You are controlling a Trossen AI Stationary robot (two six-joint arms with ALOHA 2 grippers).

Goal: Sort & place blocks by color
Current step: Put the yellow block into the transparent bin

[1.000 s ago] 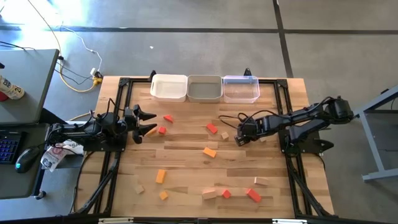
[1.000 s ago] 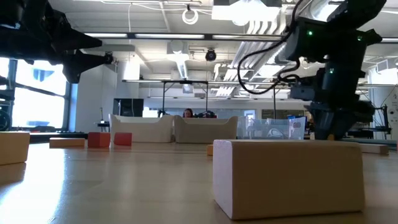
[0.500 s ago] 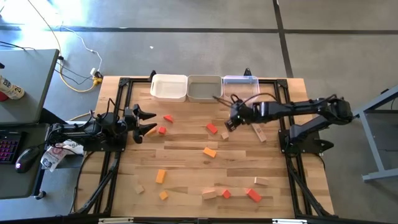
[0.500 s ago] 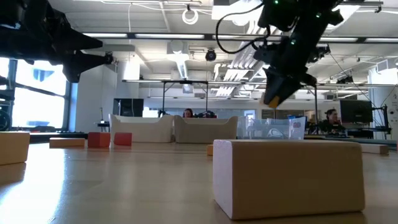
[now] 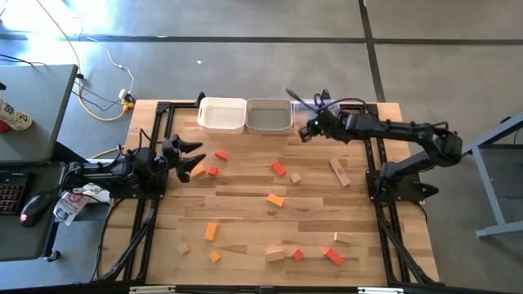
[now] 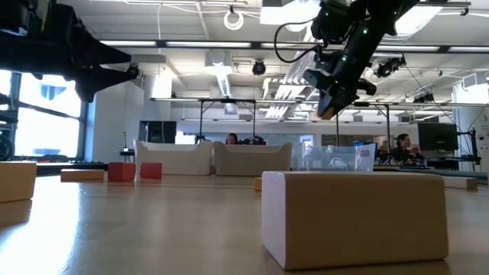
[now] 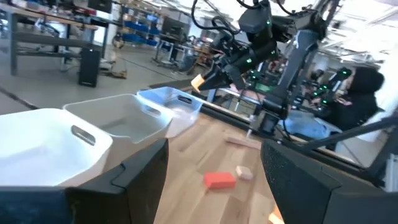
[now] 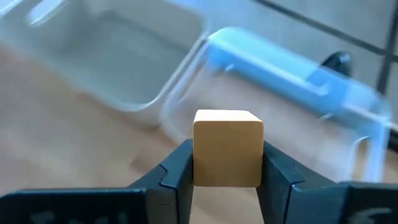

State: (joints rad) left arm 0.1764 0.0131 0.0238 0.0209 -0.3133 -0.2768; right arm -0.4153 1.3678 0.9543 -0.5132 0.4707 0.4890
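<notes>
The right gripper point(image 8: 227, 180) grips a plain orange cube point(image 8: 227, 147) between both fingers, which press its two side faces. The cube shows smooth, square-edged faces of an orange colour. Seen from above, the right gripper point(image 5: 311, 129) is raised over the clear plastic bin point(image 5: 332, 106) at the table's 12 o'clock edge. Three rectangular bins stand there in a row: a white bin point(image 5: 221, 114), a grey bin point(image 5: 269, 117) and the clear one. On the wooden table point(image 5: 245, 204) lie loose blocks: five red blocks, the nearest to the bins at point(image 5: 221, 155); four orange-yellow blocks, one at point(image 5: 275, 199); five pale wood pieces, one a bar point(image 5: 338, 172). The left gripper point(image 5: 189, 158) waits at the 9 o'clock side, fingers spread apart and empty.
</notes>
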